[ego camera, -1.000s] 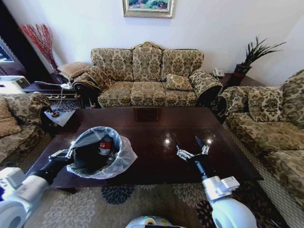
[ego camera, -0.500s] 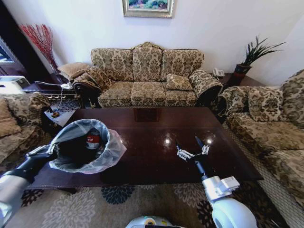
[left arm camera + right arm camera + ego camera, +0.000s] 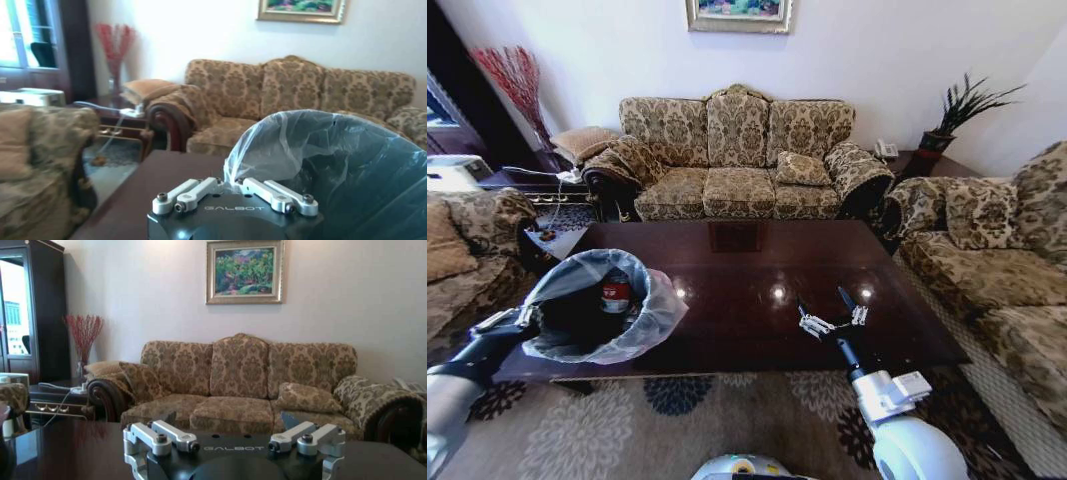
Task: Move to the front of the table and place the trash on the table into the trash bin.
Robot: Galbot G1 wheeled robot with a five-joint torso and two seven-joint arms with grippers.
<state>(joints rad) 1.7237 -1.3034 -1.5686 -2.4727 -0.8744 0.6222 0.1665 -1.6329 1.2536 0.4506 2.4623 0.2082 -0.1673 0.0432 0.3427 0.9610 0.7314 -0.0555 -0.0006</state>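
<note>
Glossy table (image 3: 747, 290) before a patterned sofa (image 3: 737, 155); left gripper (image 3: 512, 320) clamps the trash bin (image 3: 597, 310), right gripper (image 3: 832, 312) spread wide

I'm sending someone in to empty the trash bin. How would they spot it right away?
Find the table, the dark glossy one facing the patterned sofa. At its left end, the left hand grips the trash bin: round, dark, lined with a translucent white bag folded over its rim, a red-labelled bottle inside.

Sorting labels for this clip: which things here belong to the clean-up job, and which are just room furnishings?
Job:
table
trash bin, gripped at its bag rim by the left hand
red-labelled bottle inside the bin
right hand, open over the table

Just there:
sofa
potted plant
painting
rug
</note>
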